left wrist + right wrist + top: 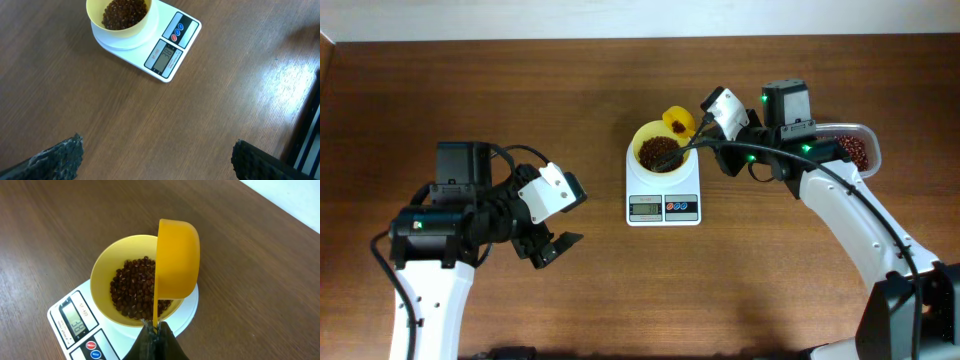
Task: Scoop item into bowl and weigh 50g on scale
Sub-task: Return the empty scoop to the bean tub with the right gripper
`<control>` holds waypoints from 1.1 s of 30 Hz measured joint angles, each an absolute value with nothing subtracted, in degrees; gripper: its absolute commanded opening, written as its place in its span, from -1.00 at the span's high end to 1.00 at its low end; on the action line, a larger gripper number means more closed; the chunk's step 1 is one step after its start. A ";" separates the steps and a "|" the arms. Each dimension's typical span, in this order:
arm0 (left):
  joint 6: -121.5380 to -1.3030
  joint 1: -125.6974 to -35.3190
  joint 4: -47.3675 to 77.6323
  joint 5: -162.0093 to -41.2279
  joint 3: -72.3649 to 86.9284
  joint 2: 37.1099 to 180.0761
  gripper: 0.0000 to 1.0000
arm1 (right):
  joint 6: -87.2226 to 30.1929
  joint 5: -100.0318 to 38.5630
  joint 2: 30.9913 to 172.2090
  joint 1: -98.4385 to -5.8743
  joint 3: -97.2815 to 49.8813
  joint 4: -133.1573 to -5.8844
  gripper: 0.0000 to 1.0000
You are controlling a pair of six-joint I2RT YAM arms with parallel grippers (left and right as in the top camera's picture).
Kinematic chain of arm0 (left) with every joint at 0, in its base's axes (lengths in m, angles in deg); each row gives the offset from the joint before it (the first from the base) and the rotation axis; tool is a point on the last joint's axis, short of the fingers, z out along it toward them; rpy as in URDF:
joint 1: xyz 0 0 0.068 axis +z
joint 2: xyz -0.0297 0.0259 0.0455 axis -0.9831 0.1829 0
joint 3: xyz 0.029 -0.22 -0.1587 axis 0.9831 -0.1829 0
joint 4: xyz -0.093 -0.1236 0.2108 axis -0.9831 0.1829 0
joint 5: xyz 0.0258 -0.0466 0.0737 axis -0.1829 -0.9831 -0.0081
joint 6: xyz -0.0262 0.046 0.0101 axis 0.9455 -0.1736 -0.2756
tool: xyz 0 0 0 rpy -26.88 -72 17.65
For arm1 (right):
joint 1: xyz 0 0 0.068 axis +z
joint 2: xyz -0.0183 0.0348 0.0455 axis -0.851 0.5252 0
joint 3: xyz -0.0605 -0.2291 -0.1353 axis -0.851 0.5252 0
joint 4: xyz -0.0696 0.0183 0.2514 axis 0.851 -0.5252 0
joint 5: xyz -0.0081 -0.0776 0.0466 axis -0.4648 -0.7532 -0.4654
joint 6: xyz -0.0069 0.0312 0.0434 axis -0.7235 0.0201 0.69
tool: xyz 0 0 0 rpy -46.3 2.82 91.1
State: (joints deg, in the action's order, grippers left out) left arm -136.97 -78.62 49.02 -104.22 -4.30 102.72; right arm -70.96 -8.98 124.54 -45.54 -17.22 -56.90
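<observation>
Yellow scoop tipped over the bowl of beans on the scale.

The right gripper is pressed tight on the scoop's thin handle; the scoop is turned on its side just above the bowl's edge. The pale-yellow bowl sits on the white scale in the middle of the wooden table, a heap of red-brown beans inside it. The left gripper hangs over bare wood well to the left, fingers spread wide, holding nothing. A clear container with more beans lies by the right arm.
</observation>
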 measured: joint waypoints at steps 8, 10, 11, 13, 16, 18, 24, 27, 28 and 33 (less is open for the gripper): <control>-136.97 -78.62 49.02 -104.22 -4.30 102.72 -0.98 | -76.40 -22.31 124.54 -39.53 -17.22 -58.12 0.92; -136.97 -78.62 49.02 -104.22 -4.30 102.72 -0.97 | -76.88 -23.25 124.54 -39.53 -17.22 -57.31 0.92; -136.97 -78.62 49.00 -104.22 -4.30 102.72 -0.97 | -76.91 -23.47 124.54 -39.53 -17.22 -56.57 0.92; -136.97 -78.62 49.02 -104.22 -4.30 102.72 -0.98 | -76.97 -23.88 123.97 -39.53 -17.22 -55.81 0.92; -136.97 -78.62 49.02 -104.22 -4.30 102.72 -0.97 | -76.86 -23.97 120.76 -39.53 -17.22 -55.98 0.92; -136.97 -78.62 49.02 -104.22 -4.30 102.72 -0.97 | -76.69 -23.97 116.58 -39.53 -17.20 -56.09 0.92; -136.97 -78.62 49.04 -104.22 -4.30 102.72 -0.97 | -76.62 -31.55 107.18 -46.97 -17.24 -66.78 0.92; -136.97 -78.62 49.02 -104.22 -4.30 102.72 -0.97 | -76.23 -38.42 106.86 -57.59 -17.24 -72.33 0.92; -136.97 -78.62 49.00 -104.24 -4.30 102.72 -0.98 | -75.03 -39.58 106.86 -60.93 -17.24 -72.68 0.92; -136.97 -78.62 49.02 -104.24 -4.30 102.72 -0.97 | -66.94 -40.65 110.90 -73.02 -17.42 -75.98 0.92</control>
